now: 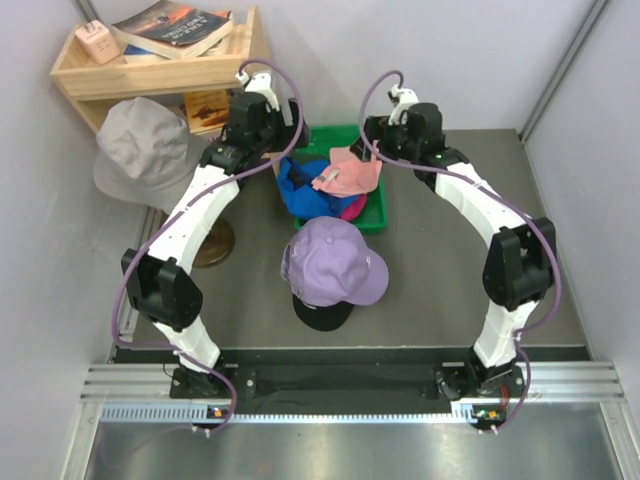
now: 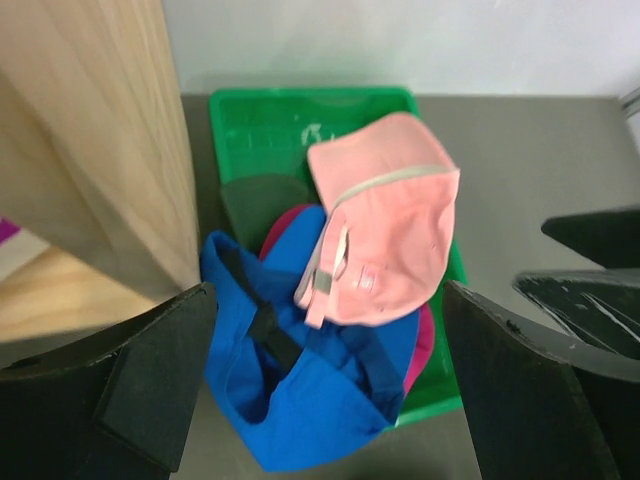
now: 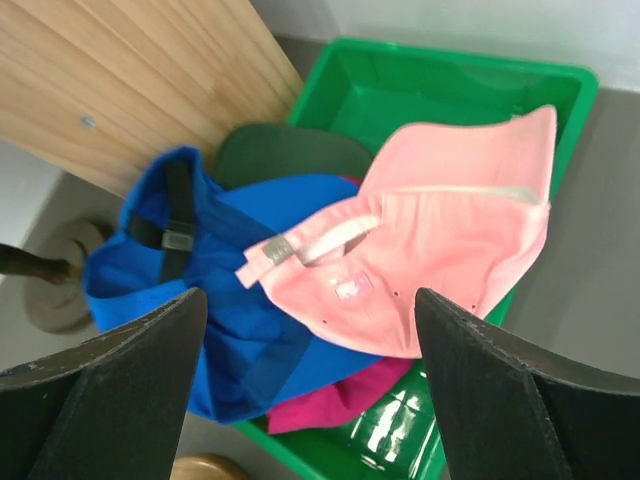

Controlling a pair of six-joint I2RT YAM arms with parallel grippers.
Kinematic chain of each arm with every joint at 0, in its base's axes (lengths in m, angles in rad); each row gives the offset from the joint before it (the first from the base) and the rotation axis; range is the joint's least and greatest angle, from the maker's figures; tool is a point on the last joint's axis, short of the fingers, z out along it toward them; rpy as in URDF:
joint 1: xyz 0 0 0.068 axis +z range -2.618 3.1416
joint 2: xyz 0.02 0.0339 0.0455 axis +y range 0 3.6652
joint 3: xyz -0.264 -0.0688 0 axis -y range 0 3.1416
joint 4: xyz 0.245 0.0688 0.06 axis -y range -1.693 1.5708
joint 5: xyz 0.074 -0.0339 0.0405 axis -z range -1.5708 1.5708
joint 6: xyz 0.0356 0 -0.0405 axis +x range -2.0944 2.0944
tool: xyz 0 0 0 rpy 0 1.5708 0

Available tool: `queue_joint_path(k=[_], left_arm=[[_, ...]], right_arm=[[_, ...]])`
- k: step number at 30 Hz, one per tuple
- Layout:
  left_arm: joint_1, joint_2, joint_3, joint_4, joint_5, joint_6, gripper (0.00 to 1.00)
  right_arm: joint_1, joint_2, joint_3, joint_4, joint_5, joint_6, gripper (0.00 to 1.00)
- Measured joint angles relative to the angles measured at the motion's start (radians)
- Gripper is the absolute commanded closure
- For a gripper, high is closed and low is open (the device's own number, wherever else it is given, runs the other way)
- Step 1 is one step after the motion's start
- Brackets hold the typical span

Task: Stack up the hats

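A lavender hat (image 1: 333, 262) sits on top of a black hat (image 1: 322, 314) at mid-table. Behind them a green bin (image 1: 377, 218) holds a pink hat (image 1: 352, 172) lying upside down over a bright blue hat (image 1: 298, 190), with a magenta hat (image 1: 351, 210) beneath. A dark green hat (image 2: 262, 200) shows under them at the bin's back. My left gripper (image 2: 330, 400) hangs open above the blue hat (image 2: 310, 380). My right gripper (image 3: 310, 390) is open over the pink hat (image 3: 450, 250) and the magenta hat (image 3: 340, 395), touching neither.
A wooden shelf (image 1: 160, 60) with books stands at the back left, close beside the left gripper. A grey bucket hat (image 1: 140, 150) rests on a stand with a round wooden base (image 1: 210, 245). Walls close in on both sides.
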Motion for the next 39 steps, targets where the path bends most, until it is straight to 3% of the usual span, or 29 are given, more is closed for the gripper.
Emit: queue_joint_path(k=[13,22,34,39], left_arm=[[-0.055,-0.003,-0.105,-0.173,0.007,-0.022,0.04],[-0.062,-0.003,-0.179,-0.238,0.002,-0.057,0.04],[-0.062,-0.009,-0.179,-0.249,-0.028,-0.061,0.04],[-0.062,-0.024,-0.179,-0.250,-0.032,-0.061,0.04]], right_arm=[[0.095,0.158,0.063,-0.211,0.153,-0.140,0.18],[0.094,0.269,0.117,-0.245,0.196,-0.178,0.25],[0.093,0.346,0.149,-0.237,0.187,-0.209,0.51],[0.082,0.355,0.150,-0.233,0.188,-0.212,0.73]])
